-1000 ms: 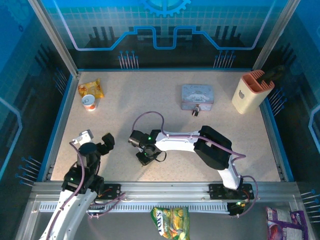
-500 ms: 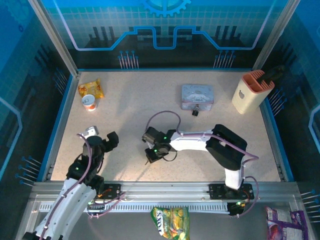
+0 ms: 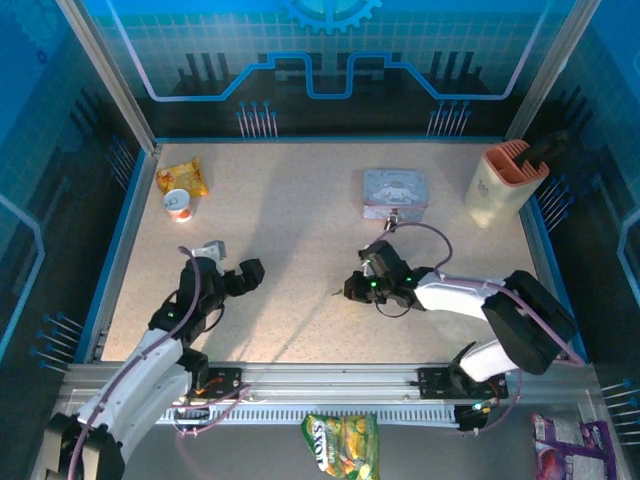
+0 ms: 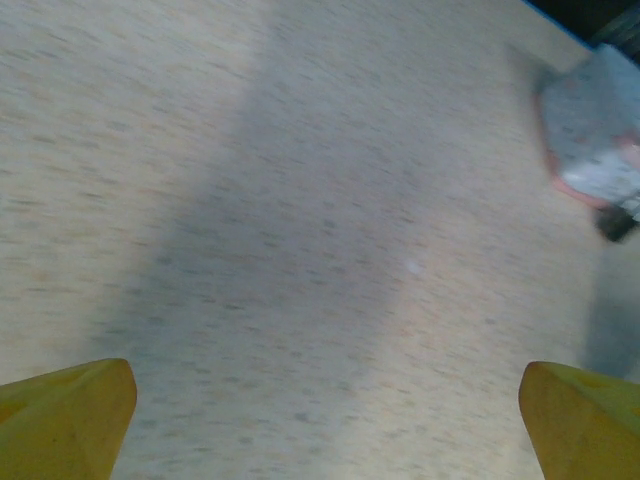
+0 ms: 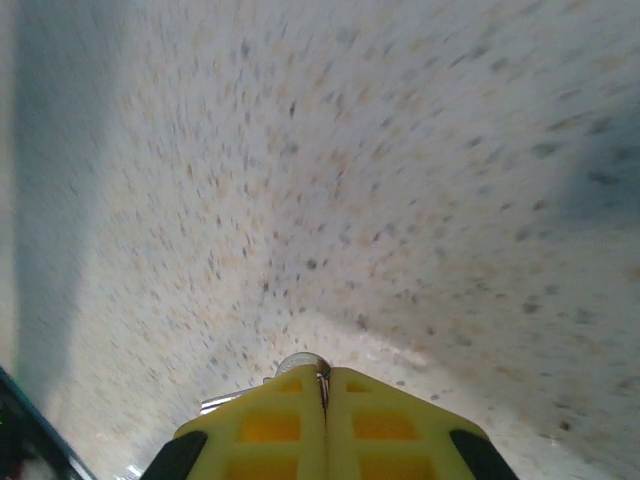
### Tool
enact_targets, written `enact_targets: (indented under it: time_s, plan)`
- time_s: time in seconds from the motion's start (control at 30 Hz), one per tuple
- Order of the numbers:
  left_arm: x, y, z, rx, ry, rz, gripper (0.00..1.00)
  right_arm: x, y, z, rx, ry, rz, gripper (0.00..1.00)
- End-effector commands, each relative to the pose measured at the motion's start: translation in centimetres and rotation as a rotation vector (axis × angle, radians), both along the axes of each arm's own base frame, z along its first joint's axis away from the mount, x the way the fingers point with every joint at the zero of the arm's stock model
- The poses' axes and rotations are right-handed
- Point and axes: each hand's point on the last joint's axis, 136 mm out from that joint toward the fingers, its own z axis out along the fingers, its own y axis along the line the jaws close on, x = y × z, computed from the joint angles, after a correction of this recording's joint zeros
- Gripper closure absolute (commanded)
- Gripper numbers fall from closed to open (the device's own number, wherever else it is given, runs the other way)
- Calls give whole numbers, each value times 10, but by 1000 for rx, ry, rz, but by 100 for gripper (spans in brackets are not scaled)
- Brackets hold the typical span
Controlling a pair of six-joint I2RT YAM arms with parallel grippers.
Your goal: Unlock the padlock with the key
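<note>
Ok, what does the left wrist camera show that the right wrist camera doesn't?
Left wrist view: the left gripper wide open, and the pale blue tin at the picture's upper right with the dark padlock at its edge. Right wrist view: the right gripper shut, with a small silvery bit of the key nipped at its tips. Both: the speckled table.

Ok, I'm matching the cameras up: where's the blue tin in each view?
Top: tin at the far side, right of centre.
Left wrist: tin in the upper right corner, blurred.
Right wrist: aimed at speckled tabletop.
Shared landmark: dark padlock at the tin's near edge.
</note>
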Motion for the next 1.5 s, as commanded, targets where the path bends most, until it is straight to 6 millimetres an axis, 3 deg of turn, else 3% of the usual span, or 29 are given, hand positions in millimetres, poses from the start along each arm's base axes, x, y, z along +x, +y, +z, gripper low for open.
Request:
enact_targets:
  time_s: [0.0,0.3,0.6,0.83,1.1,1.47]
  plan:
    - [10,-56,51,-202,-118,-160,1,22,5,35,203,-71,-119,100]
    - [4,-152,60,-285,-167,-329,1,31,-31,50,347,-105,-298,100]
    - [-1,-223,67,-242,-295,-375,4,37,-50,63,418,-150,-407,100]
    - [6,-244,63,-318,-305,-367,12,33,-55,66,431,-160,-422,100]
    - [16,-246,49,-271,-244,-320,25,27,-54,80,428,-206,-415,100]
    - [15,-254,49,-285,-250,-354,62,19,-43,93,408,-236,-382,100]
